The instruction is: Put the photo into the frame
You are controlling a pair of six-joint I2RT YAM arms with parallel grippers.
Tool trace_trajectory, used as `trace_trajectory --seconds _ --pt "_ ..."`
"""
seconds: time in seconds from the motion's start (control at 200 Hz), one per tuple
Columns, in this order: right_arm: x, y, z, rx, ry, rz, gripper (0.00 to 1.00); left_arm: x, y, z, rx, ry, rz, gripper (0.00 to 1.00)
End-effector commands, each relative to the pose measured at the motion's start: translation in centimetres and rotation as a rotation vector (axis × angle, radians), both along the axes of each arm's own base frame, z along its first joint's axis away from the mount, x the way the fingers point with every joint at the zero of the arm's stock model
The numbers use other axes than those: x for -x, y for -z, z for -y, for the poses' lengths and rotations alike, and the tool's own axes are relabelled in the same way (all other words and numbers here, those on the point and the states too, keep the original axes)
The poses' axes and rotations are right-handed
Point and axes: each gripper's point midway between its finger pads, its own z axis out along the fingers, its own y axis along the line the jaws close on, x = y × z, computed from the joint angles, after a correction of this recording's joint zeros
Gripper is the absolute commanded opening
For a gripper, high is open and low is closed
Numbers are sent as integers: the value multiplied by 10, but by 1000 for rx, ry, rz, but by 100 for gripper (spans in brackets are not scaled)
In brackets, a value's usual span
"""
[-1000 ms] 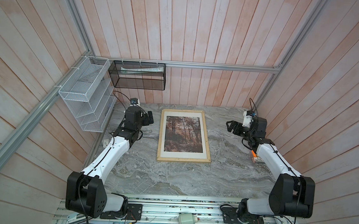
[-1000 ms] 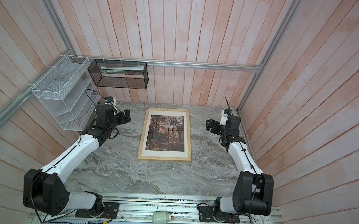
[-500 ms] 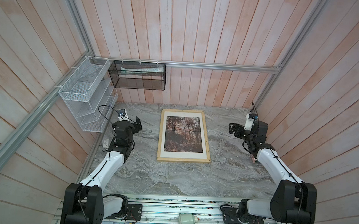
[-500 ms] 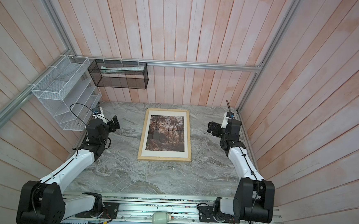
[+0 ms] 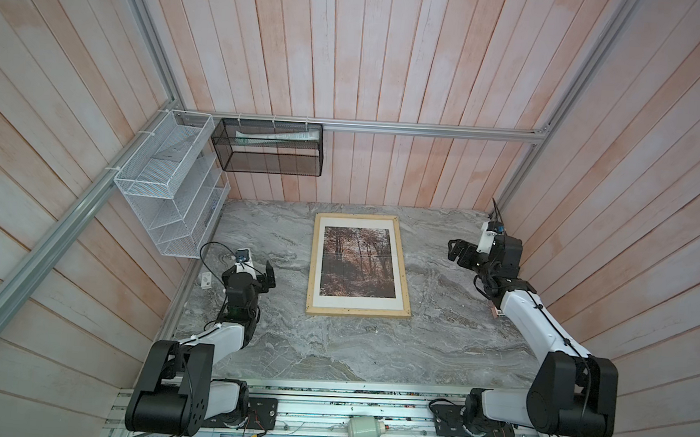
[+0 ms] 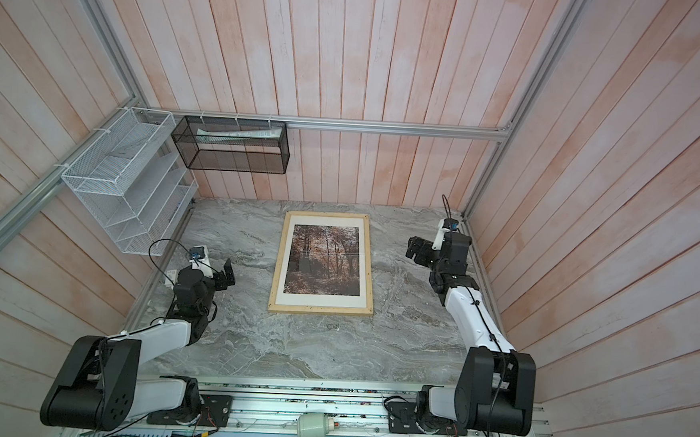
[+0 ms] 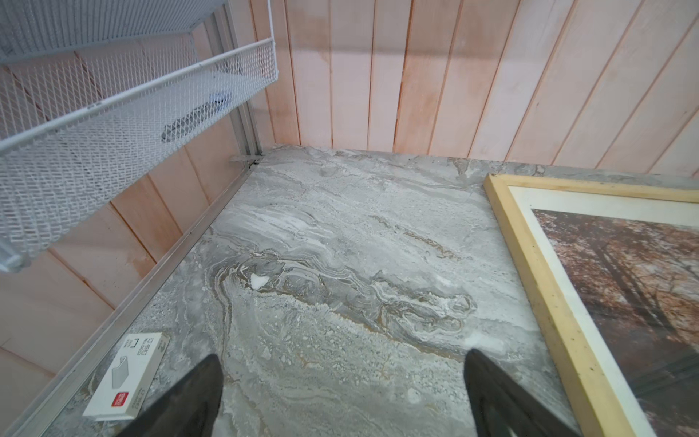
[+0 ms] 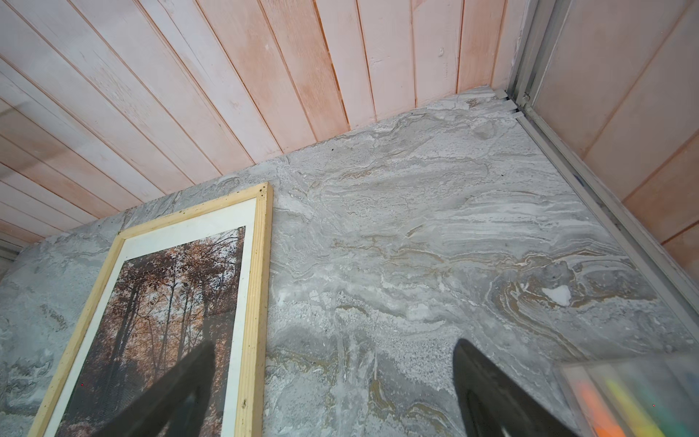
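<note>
Marble tabletop [image 5: 332,351] with frame [image 5: 358,312], plank walls [image 5: 391,64]

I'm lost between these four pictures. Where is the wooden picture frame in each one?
Top view: the frame lies flat in the middle of the table.
Top view: the frame again, shifted slightly left.
Left wrist view: one corner and a long rail, cut off at the edge.
Right wrist view: another corner and rail, likewise cut off.
Shared landmark: the forest photo inside its white border.

Forest photo [image 5: 359,262] inside pale-wood frame [image 5: 403,268], flat.
</note>
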Motion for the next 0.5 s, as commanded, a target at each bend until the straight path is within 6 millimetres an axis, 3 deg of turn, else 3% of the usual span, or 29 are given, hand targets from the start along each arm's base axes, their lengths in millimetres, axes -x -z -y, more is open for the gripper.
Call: trace_trajectory --seconds 0.0,0.05,0.245,0.42,0.495 --pt "1 -15 5 17 19 46 98 1 -29 18 -15 139 166 100" --pt "1 -15 5 18 20 47 98 2 -24 27 -8 209 157 100" --pt "1 -21 14 4 86 63 98 -1 -15 27 0 224 146 100" --pt "2 -24 26 -18 170 128 98 -10 9 9 28 115 122 100" --pt "4 -27 25 -1 158 189 98 -15 15 13 22 140 81 100"
